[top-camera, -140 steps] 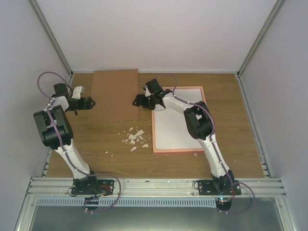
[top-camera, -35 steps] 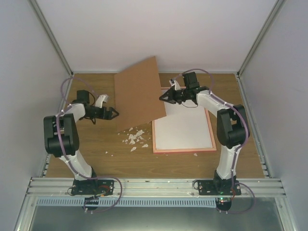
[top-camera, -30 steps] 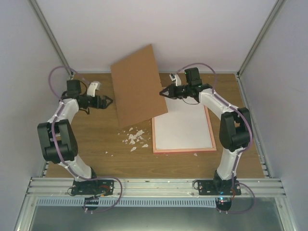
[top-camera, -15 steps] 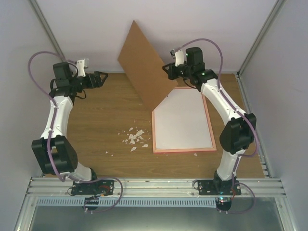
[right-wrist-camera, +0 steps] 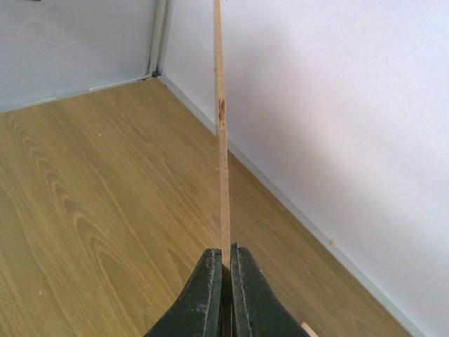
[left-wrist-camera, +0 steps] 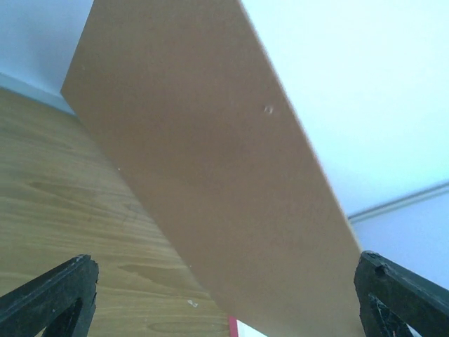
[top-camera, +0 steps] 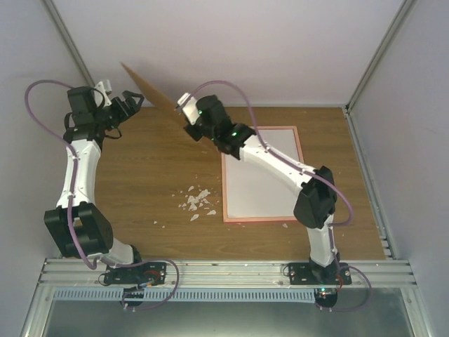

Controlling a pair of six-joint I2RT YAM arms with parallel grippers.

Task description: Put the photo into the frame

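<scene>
Frame [top-camera: 256,220]: flat on the counter [top-camera: 140,175], right of centre, well right of the left arm. Long axis runs near-far, one short side toward the back wall [top-camera: 231,49], sides roughly square to the counter edges. Same spot as a few seconds ago.

A white sheet [top-camera: 263,189] fills the frame. Cannot tell whether it is a mat or the blank back of the photo. No landscape print shows in any view, so the photo's place is unknown.

Change: the brown backing board [left-wrist-camera: 210,182] lay flat on the far-left of the counter a few seconds ago. A second ago it was tipped up, with its lower corner over the frame's far-left corner. Now it is fully off the counter, up in the air at far left and nearly edge-on to the overhead camera. The frame's whole opening is uncovered.

Right end effector [right-wrist-camera: 223,277]: fingers pinched tight on the thin edge of the board, which stands straight away from them. Its arm has swung left across the counter, above the frame.

Left end effector [left-wrist-camera: 224,309]: jaws spread as wide as they go, holding nothing. It has risen to the far-left corner and faces the broad side of the board, close to it but apart.

Reading: the board is being cleared out of the way, probably by a handover to the left arm. The frame lies open for loading, but the photo must first be found.

White scraps [top-camera: 196,200] lie just left of the frame, undisturbed.
</scene>
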